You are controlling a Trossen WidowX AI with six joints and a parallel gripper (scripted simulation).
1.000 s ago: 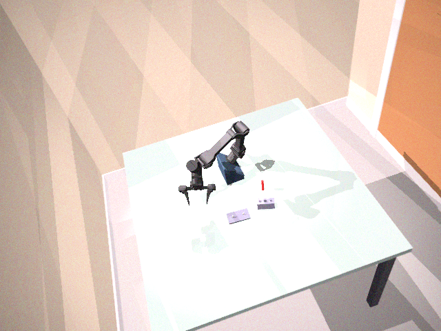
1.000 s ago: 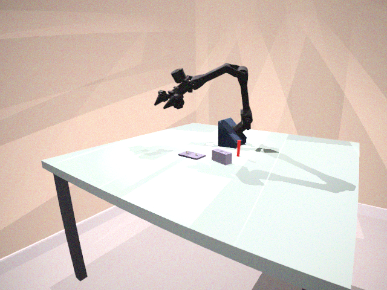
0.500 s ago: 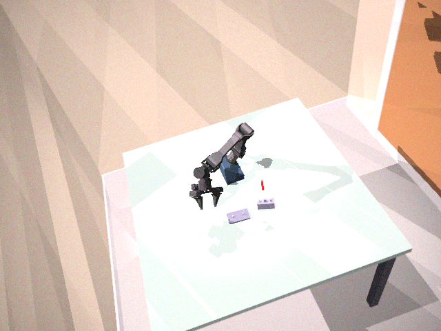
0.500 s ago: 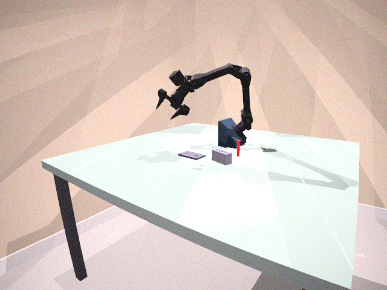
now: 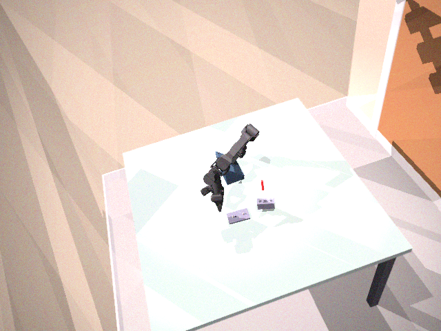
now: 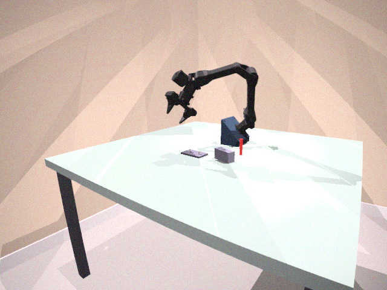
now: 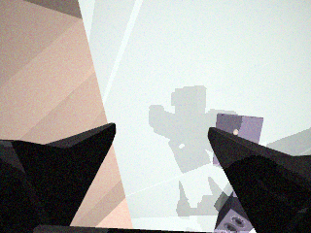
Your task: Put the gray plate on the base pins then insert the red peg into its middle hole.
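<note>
The base (image 5: 239, 218) (image 6: 195, 154) (image 7: 253, 127) is a thin, flat grey-purple slab with two short pins standing up; my right finger partly covers it in the wrist view. The gray plate (image 5: 265, 206) (image 6: 223, 155) (image 7: 233, 214) is a thick block with three holes in its top. It rests on the table beside the base, apart from it. The red peg (image 5: 262, 185) (image 6: 240, 146) stands upright near the plate, and is out of the wrist view. My gripper (image 5: 219, 209) (image 6: 174, 117) (image 7: 161, 129) is wide open and empty, high above the table and off to one side of the base.
The blue arm mount (image 5: 233, 173) (image 6: 229, 132) stands on the table (image 5: 284, 245) (image 6: 150, 183) behind the parts. A table edge crosses the left of the wrist view. Shadows of the arm fall near the base.
</note>
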